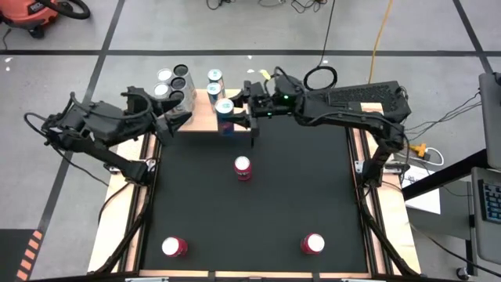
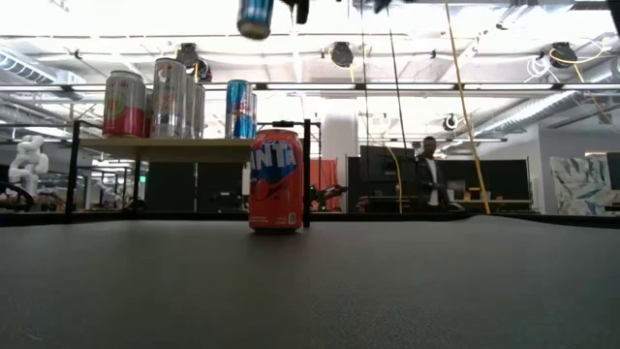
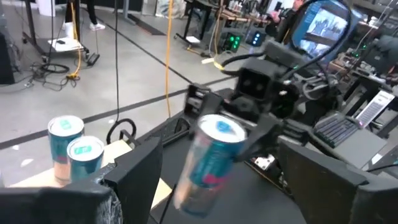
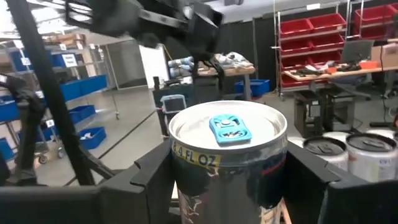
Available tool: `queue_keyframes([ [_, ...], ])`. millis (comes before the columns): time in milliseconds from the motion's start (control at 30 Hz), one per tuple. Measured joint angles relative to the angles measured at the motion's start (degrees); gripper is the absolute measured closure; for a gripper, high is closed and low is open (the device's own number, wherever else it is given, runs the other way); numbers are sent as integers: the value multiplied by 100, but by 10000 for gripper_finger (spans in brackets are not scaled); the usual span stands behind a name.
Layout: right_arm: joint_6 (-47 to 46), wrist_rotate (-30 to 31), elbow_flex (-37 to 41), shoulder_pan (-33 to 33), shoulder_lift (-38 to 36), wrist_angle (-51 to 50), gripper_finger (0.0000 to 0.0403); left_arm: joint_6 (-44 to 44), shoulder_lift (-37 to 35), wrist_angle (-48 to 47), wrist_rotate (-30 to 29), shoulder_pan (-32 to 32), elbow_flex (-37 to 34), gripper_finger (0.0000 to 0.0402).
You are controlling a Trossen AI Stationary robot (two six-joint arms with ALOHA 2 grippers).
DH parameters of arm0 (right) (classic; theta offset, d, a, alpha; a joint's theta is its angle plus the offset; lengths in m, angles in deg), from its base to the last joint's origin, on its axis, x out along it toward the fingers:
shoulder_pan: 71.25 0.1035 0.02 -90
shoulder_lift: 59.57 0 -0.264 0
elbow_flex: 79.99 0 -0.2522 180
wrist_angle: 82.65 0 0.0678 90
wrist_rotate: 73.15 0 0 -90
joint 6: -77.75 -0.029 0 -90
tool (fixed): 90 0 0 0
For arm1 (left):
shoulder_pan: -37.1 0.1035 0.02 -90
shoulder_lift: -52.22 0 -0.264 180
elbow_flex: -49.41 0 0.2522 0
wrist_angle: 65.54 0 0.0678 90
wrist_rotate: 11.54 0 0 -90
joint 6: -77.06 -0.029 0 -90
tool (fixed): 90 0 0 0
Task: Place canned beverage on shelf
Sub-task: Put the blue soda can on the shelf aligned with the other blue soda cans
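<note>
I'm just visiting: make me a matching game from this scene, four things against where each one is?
Things:
1. Blue can
2. Orange can
3. Shelf
4. Left end effector

Places:
A. Mid-mat, standing alone
B. Back edge of the table, carrying cans
C. Held in the right end effector, above the shelf's right end
D. Empty, by the shelf's left end

Pairs: 1-C, 2-A, 3-B, 4-D

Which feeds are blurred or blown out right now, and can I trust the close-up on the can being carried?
Left wrist view: the carried can is motion-smeared. Right wrist view: its lid is sharp between the right tool fingers, background soft. Low view: bright ceiling lights backlight the shelf cans. High view: even, no glare.
</note>
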Motion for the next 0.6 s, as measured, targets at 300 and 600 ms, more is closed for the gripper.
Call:
queue_keyframes([
  [300, 221, -75, 0, -233, 709, 693, 195, 709, 81, -625, 215, 0, 0, 81],
  [600, 1239, -48, 0, -257, 1100, 865, 195, 706, 94, -701, 258, 0, -2, 81],
])
